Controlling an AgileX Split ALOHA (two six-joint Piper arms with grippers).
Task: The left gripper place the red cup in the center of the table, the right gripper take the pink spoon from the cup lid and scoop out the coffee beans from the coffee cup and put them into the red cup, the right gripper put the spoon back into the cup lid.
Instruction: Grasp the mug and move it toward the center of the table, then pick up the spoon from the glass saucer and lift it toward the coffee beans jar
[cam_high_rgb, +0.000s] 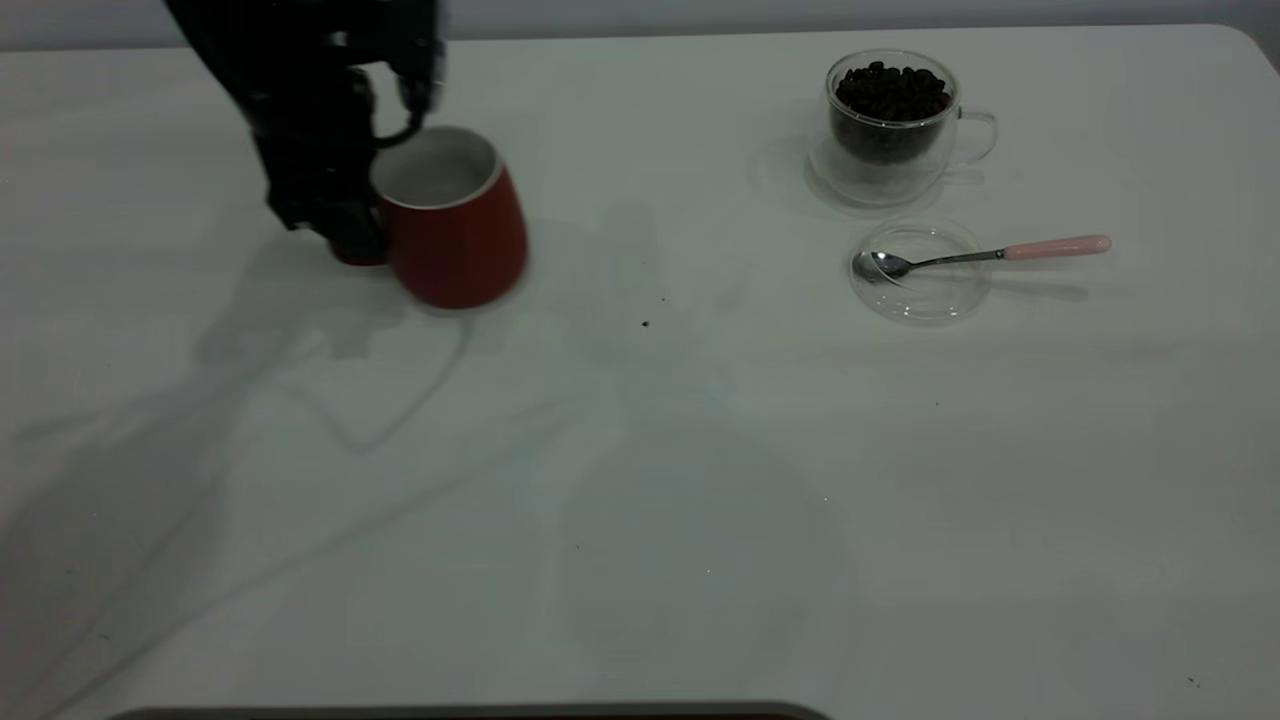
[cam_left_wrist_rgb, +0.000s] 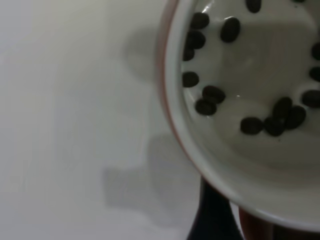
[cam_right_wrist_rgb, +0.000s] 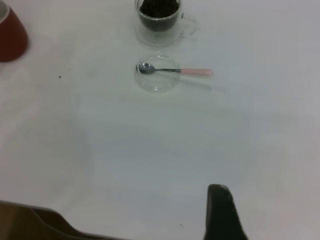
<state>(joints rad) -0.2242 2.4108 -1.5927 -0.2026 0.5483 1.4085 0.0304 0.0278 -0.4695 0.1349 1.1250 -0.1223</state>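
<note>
My left gripper (cam_high_rgb: 352, 232) is open at the handle of the red cup (cam_high_rgb: 455, 225) at the table's (cam_high_rgb: 640, 480) back left. The cup looks tilted. The left wrist view shows its white inside (cam_left_wrist_rgb: 260, 75) with several coffee beans (cam_left_wrist_rgb: 210, 100) and one dark finger (cam_left_wrist_rgb: 212, 217) below the rim. The clear coffee cup (cam_high_rgb: 890, 125), full of coffee beans (cam_high_rgb: 890, 90), stands at the back right. In front of it the pink spoon (cam_high_rgb: 985, 255) lies with its bowl in the cup lid (cam_high_rgb: 920, 280). My right gripper (cam_right_wrist_rgb: 222, 212) hangs well in front of the spoon (cam_right_wrist_rgb: 175, 70).
A few dark specks (cam_high_rgb: 645, 323) lie near the table's middle. A dark strip (cam_high_rgb: 470, 712) runs along the near edge. The right wrist view also shows the red cup (cam_right_wrist_rgb: 10, 32), the coffee cup (cam_right_wrist_rgb: 159, 20) and the lid (cam_right_wrist_rgb: 157, 81).
</note>
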